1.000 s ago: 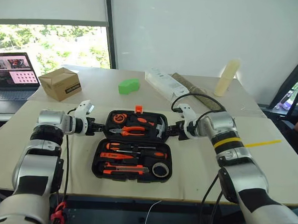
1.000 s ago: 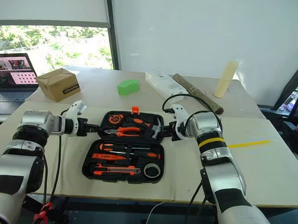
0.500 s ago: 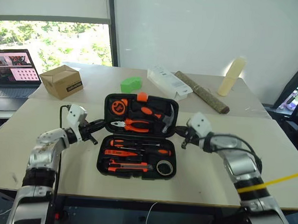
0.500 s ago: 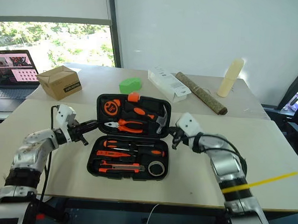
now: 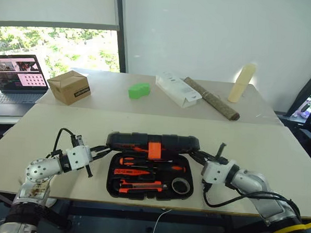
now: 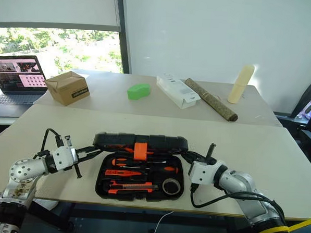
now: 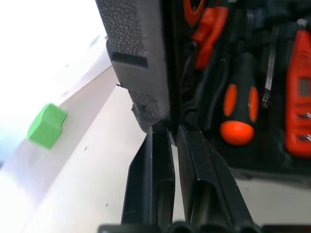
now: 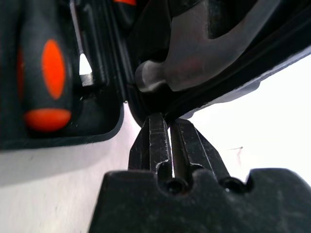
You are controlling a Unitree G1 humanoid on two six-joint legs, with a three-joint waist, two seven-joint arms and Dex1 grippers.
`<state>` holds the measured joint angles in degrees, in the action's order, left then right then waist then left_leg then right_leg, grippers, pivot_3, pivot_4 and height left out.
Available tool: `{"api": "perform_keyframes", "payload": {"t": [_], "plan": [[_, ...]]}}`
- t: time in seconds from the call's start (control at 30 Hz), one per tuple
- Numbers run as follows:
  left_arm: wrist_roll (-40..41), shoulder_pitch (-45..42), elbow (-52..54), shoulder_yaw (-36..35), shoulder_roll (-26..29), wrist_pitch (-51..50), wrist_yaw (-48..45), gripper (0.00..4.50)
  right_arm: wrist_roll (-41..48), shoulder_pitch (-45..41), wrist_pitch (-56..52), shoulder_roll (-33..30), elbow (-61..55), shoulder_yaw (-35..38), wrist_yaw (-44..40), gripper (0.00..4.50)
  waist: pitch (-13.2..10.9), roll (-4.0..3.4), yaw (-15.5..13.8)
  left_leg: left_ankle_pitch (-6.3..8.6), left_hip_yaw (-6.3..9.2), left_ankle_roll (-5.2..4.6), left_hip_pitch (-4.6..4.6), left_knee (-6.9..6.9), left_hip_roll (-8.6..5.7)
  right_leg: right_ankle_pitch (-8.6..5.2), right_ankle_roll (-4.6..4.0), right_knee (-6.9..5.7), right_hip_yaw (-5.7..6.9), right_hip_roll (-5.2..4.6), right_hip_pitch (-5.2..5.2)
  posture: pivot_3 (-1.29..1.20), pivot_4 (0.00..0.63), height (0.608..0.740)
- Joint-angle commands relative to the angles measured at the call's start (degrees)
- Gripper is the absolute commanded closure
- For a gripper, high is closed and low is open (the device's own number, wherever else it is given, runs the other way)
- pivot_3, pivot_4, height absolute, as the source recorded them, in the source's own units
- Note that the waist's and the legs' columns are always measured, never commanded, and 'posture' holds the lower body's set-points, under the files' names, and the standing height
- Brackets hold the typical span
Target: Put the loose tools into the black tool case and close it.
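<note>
The left gripper (image 7: 167, 128) has its two black fingers (image 7: 155, 170) pressed close together, pinching the thin edge of the lid (image 5: 153, 142) at the left end of the black tool case (image 5: 150, 171). In the left wrist view the fingertips meet right at the lid's corner, with the case's open bottom half just beyond. The right gripper (image 8: 167, 121) does the same at the case's right end: its fingers (image 8: 158, 141) stand nearly together, a thin slit between them, their tips on the lid's rim.

The lid is tilted forward over the bottom half, partly lowered but not shut, its orange latch (image 5: 154, 149) hanging at the middle of its front edge. Under it, the bottom half holds the loose tools in their slots: two orange-and-black-handled screwdrivers (image 5: 142, 161), a slim all-orange screwdriver (image 5: 129, 171), an orange-black utility knife (image 5: 139, 185) and a small black tape roll (image 5: 180, 186) in the right near corner of the case.

The case lies near the front edge of the desk (image 5: 50, 126), about midway along it. Well behind, on the far desk, are a brown cardboard box (image 5: 69, 87) towards the left, a green block (image 5: 139, 90), a white packet (image 5: 178, 89), a long brown textured roll (image 5: 212, 98) and a pale cream bottle (image 5: 241, 82) towards the right far corner. An open laptop (image 5: 14, 83) sits at the far left.
</note>
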<state>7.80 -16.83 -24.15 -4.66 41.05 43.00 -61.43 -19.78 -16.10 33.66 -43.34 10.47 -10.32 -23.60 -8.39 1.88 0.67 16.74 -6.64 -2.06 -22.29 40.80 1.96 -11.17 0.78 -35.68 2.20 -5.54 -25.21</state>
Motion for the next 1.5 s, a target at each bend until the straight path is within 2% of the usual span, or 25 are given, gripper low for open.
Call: {"api": "perform_keyframes", "payload": {"t": [0.03,0.07,0.1,0.13,0.27,0.33,0.4,0.43,0.5,0.53,0.57,0.6,0.63,0.67,0.73,0.8,0.87,1.0,1.13,1.33,1.5], "plan": [[-1.5,0.1,-5.3,2.1,3.7,7.2,-3.4,4.1,-1.9,0.1,3.9,-3.2,3.6,2.4,1.9,2.89,0.0,0.0,0.1,0.08,-0.01,-0.12,0.09,-0.01,0.04,-0.02,0.0,0.02,0.0,-0.01,0.09,0.0,0.15,0.74],[-1.5,-0.3,-6.3,2.5,4.0,8.0,-3.3,3.71,-2.2,-0.1,4.6,-3.5,4.1,2.3,2.2,2.62,0.0,-0.01,0.3,0.1,0.0,-0.16,0.12,-0.05,0.06,-0.03,0.0,0.01,-0.02,-0.03,0.09,0.0,0.15,0.74],[-1.3,-0.8,-7.2,2.9,4.2,8.3,-3.3,3.61,-2.8,-0.2,5.3,-3.8,4.7,2.1,2.7,2.21,0.0,-0.03,0.6,0.1,0.04,-0.16,0.21,-0.08,0.1,-0.04,-0.02,0.0,-0.07,-0.02,0.08,0.0,0.15,0.74],[-0.9,-1.4,-8.2,2.9,4.2,7.9,-3.1,3.12,-3.1,-0.2,6.0,-4.0,5.1,2.1,3.0,1.84,0.0,-0.04,0.8,0.1,0.03,-0.16,0.32,-0.11,0.08,-0.07,-0.06,-0.04,-0.16,0.02,0.1,0.0,0.15,0.74],[0.2,-2.9,-11.5,3.4,5.0,6.5,-4.4,1.84,-2.4,0.3,7.2,-4.9,6.4,3.0,2.9,0.49,0.0,-0.04,0.4,0.07,-0.02,-0.11,0.33,-0.11,0.11,-0.08,-0.07,-0.14,-0.15,0.06,0.1,0.0,0.15,0.74],[1.9,-2.6,-11.9,3.1,5.5,2.3,-5.6,1.28,-0.4,0.8,6.8,-5.4,7.4,3.4,1.4,0.03,0.0,-0.03,0.2,0.07,-0.02,-0.11,0.3,-0.1,0.11,-0.08,-0.07,-0.16,-0.16,0.04,0.1,0.0,0.15,0.74],[3.1,-2.7,-12.6,2.5,6.4,-2.8,-7.0,1.28,3.4,1.7,6.0,-6.0,8.0,3.9,-1.3,0.03,0.0,-0.03,0.0,0.07,-0.02,-0.12,0.25,-0.07,0.11,-0.08,-0.07,-0.15,-0.15,0.02,0.09,0.0,0.15,0.74],[3.8,-2.6,-12.7,2.3,6.9,-5.1,-8.0,1.24,5.0,2.3,5.6,-6.4,7.6,4.3,-2.3,0.24,0.0,-0.03,0.0,0.08,-0.01,-0.13,0.25,-0.07,0.11,-0.08,-0.07,-0.15,-0.14,0.02,0.09,0.0,0.15,0.74],[5.2,-3.2,-13.8,1.4,7.9,-10.7,-8.9,1.23,11.5,4.8,2.9,-7.5,4.9,5.0,-7.6,0.91,0.0,-0.03,0.0,0.09,0.01,-0.15,0.23,-0.08,0.12,-0.09,-0.06,-0.14,-0.13,0.02,0.09,0.0,0.15,0.74],[5.5,-3.3,-14.0,1.1,8.2,-12.4,-9.0,1.23,13.7,5.8,1.7,-7.8,3.7,5.3,-9.5,1.05,0.0,-0.03,0.0,0.09,0.04,-0.15,0.24,-0.08,0.12,-0.09,-0.06,-0.14,-0.13,0.03,0.1,0.0,0.15,0.74],[6.0,-4.1,-14.8,0.9,8.8,-15.5,-10.0,1.23,18.6,8.5,-1.3,-8.8,0.3,5.8,-12.9,1.37,0.0,-0.03,0.0,0.09,0.06,-0.16,0.24,-0.09,0.14,-0.1,-0.05,-0.13,-0.11,0.04,0.1,0.0,0.15,0.74],[6.5,-4.7,-15.3,0.8,9.3,-18.1,-11.3,1.76,22.9,11.3,-4.5,-9.6,-3.5,6.5,-15.7,1.85,0.0,-0.03,0.0,0.09,0.1,-0.16,0.24,-0.08,0.14,-0.1,-0.05,-0.12,-0.12,0.05,0.1,0.0,0.15,0.74],[7.6,-5.6,-15.3,0.4,9.3,-20.2,-12.9,1.99,27.4,14.5,-7.0,-10.7,-8.1,7.0,-18.3,2.14,0.0,-0.03,0.0,0.1,0.16,-0.17,0.24,-0.09,0.14,-0.11,-0.03,-0.11,-0.11,0.05,0.11,0.0,0.15,0.74],[8.4,-6.2,-15.3,0.1,9.3,-21.6,-14.0,2.45,30.4,16.8,-9.1,-11.3,-11.6,7.6,-20.2,2.56,0.0,-0.03,-0.1,0.11,0.19,-0.18,0.22,-0.08,0.18,-0.11,-0.03,-0.11,-0.11,0.07,0.11,0.0,0.15,0.74],[9.2,-7.1,-14.1,-0.4,9.0,-24.1,-14.4,2.99,33.8,20.2,-13.5,-12.1,-17.1,8.7,-22.0,3.08,0.0,-0.01,-0.1,0.12,0.24,-0.2,0.21,-0.07,0.21,-0.11,-0.03,-0.1,-0.09,0.06,0.12,0.0,0.15,0.74],[12.1,-8.5,-9.8,-0.1,8.4,-32.4,-16.6,3.85,37.2,25.9,-20.6,-13.9,-26.1,8.7,-24.1,3.93,0.0,-0.02,-0.1,0.13,0.26,-0.22,0.21,0.02,0.2,-0.11,-0.01,-0.1,-0.11,0.01,0.16,0.0,0.15,0.74],[15.2,-9.0,-4.5,0.8,8.2,-40.4,-19.2,4.47,38.2,29.1,-25.4,-14.2,-32.9,7.4,-24.9,4.45,0.0,0.06,-0.2,0.14,0.31,-0.23,0.21,0.02,0.21,-0.12,0.01,-0.1,-0.12,0.02,0.16,0.0,0.15,0.74],[18.2,-6.1,5.9,2.5,10.3,-51.5,-24.4,4.47,36.1,30.0,-34.3,-11.9,-40.3,3.7,-23.5,4.45,0.0,0.09,0.0,0.14,0.34,-0.22,0.21,0.04,0.22,-0.13,0.02,-0.12,-0.13,0.06,0.16,0.0,0.15,0.74],[16.7,-6.4,8.6,3.1,10.4,-52.9,-24.5,4.47,32.5,27.9,-41.4,-9.6,-43.3,-1.8,-23.5,4.45,0.0,0.1,-0.1,0.14,0.35,-0.2,0.21,0.02,0.25,-0.18,-0.04,-0.15,-0.16,0.15,0.09,0.0,0.15,0.74],[15.1,-12.4,4.8,3.7,9.2,-53.5,-25.0,4.47,28.5,19.4,-48.4,-2.5,-41.6,-5.7,-21.3,4.45,0.0,0.2,-0.7,0.11,0.36,-0.16,0.13,0.11,0.15,-0.19,-0.06,-0.14,-0.13,0.19,0.06,0.0,0.15,0.74],[9.8,-21.8,-3.6,5.8,3.7,-53.3,-17.8,4.47,27.9,14.1,-50.7,-0.6,-39.2,-6.7,-23.2,4.45,0.0,0.24,-1.5,0.11,0.35,-0.18,0.05,0.13,0.04,-0.18,-0.06,-0.13,-0.1,0.17,0.06,0.0,0.15,0.74]]}}
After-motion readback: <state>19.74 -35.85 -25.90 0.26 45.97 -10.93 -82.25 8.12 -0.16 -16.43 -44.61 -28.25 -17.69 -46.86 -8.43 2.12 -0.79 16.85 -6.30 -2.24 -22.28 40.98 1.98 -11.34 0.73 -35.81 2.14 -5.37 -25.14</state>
